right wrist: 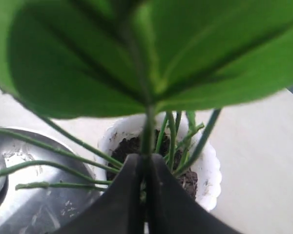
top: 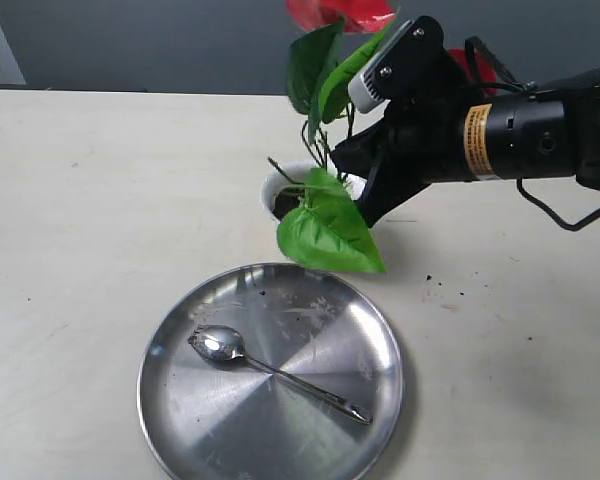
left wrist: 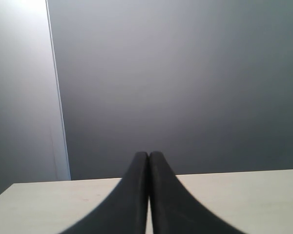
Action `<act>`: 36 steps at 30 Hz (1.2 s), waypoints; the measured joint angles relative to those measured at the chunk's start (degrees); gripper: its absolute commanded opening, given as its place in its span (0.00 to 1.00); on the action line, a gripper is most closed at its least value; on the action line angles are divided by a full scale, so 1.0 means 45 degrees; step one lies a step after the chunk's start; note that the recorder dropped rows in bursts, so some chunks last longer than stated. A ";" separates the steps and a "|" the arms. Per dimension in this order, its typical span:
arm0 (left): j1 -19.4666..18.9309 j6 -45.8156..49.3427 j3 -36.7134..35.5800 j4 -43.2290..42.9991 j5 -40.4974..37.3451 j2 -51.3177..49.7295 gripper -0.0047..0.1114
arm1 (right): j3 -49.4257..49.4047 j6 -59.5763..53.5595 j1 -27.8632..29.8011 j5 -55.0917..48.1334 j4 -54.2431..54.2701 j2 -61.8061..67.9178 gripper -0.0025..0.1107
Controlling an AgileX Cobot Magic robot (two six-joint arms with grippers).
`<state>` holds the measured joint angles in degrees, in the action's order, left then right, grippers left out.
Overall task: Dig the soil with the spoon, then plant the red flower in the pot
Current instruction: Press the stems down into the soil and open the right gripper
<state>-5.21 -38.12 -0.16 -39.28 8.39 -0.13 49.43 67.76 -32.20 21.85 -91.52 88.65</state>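
The red flower (top: pixel 340 12) stands over the white pot (top: pixel 271 186), with its green stems (right wrist: pixel 172 141) running down into the dark soil (right wrist: pixel 129 146). One broad leaf (top: pixel 330 235) hangs over the pot's front. My right gripper (top: pixel 346 160) comes in from the right and is shut on one green stem just above the pot's mouth (right wrist: pixel 145 163). The spoon (top: pixel 270 368) lies in the steel plate, bowl to the left. My left gripper (left wrist: pixel 149 156) does not show in the exterior view. It is shut on nothing and faces a grey wall.
The round steel plate (top: pixel 180 400) sits at the table's front, just before the pot, with soil specks on it. A few soil crumbs (top: pixel 445 290) lie on the table right of the plate. The right arm's black body (top: pixel 540 135) spans the right side above the table.
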 measured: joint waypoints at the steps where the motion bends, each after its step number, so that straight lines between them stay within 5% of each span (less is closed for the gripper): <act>1: 0.0000 0.0000 0.0000 0.0000 0.0000 0.0000 0.04 | 0.0000 0.0030 0.0000 -0.0029 -0.0031 0.0000 0.02; 12: 0.0000 0.0000 0.0000 0.0000 0.0000 0.0000 0.04 | 0.0000 0.0571 0.0000 -0.0353 -0.0114 0.0000 0.03; 19: 0.0000 0.0000 0.0000 0.0000 0.0000 0.0000 0.04 | 0.0000 0.1591 0.0000 -0.0153 -0.0516 0.0000 0.44; 21: 0.0000 0.0000 0.0000 0.0000 0.0000 0.0000 0.04 | 0.0000 0.2033 0.0000 -0.0153 -0.0600 0.0000 0.48; 36: 0.0000 0.0000 0.0000 0.0000 0.0000 0.0000 0.04 | -0.0024 0.4448 0.0000 -0.0153 -0.1720 -0.0263 0.17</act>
<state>-5.21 -38.12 -0.16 -39.28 8.39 -0.13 49.32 87.77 -32.20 21.16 -99.26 87.46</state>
